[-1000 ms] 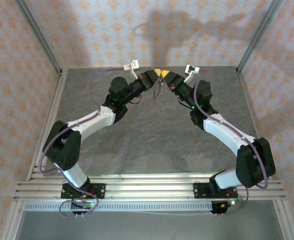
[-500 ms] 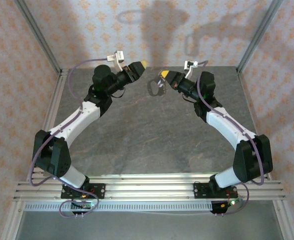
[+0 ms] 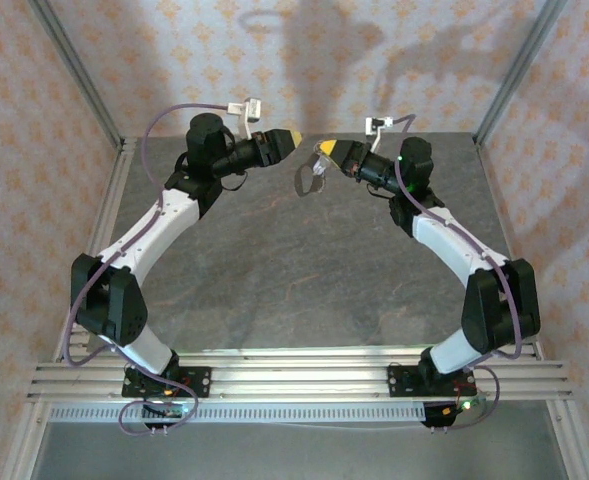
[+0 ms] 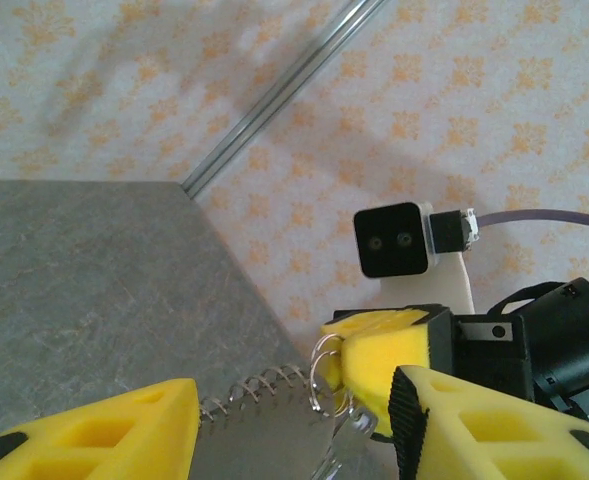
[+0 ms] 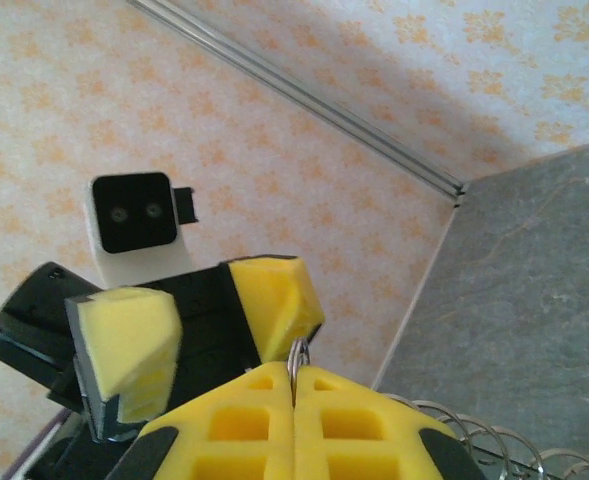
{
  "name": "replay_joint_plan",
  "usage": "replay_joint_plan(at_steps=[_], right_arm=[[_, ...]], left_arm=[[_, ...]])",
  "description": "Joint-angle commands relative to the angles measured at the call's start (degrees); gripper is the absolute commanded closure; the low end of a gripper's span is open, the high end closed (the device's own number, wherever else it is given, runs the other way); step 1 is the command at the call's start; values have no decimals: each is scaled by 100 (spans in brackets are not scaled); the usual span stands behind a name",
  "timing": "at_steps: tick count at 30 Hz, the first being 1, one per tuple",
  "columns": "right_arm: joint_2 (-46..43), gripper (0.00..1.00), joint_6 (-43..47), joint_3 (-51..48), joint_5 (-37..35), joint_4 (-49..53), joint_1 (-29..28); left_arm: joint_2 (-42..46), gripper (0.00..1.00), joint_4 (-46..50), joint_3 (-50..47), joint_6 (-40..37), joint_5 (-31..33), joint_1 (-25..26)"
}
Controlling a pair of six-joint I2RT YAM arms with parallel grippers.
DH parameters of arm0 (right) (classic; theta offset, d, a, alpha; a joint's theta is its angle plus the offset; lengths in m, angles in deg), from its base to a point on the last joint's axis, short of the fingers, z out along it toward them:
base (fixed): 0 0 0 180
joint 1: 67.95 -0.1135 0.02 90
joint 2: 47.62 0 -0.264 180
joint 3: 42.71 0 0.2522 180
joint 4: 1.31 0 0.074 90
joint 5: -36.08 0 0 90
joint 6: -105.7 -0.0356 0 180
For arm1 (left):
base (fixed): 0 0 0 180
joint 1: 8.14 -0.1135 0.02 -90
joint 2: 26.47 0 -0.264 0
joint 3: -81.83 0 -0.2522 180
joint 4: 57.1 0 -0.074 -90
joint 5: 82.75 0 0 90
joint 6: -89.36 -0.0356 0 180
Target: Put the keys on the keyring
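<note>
Left claw (image 3: 290, 138): released, holding nothing, raised at 12 o'clock of the table (image 3: 274, 270).
Right claw (image 3: 324, 150): clenched on the thin metal loop of the keyring, near the left claw at its 4 o'clock, tips facing it.
Keyring (image 3: 305, 180): hangs from the right claw toward 7 o'clock, above the table, apart from the left claw.

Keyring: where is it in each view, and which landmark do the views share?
Top external: keyring upper centre, hanging from the right gripper.
Left wrist: keyring bottom centre, at that gripper's tip.
Right wrist: keyring bottom centre, pinched in that gripper.
Shared landmark: the right gripper's yellow tip.
</note>
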Motion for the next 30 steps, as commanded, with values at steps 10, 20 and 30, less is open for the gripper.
replay_joint_plan(at_steps=[10,20,30], right_arm=[[65,100,-774,-292,6,-1593,10],[9,100,-775,-417,11,-1621,9],[23,100,-665,-466,-51,-1526,6]], left_arm=[[-140,60,-447,-71,106,-200,397],[-491,70,-797,210,357,-215,540],[-495,65,-1003,259,491,-194,585]])
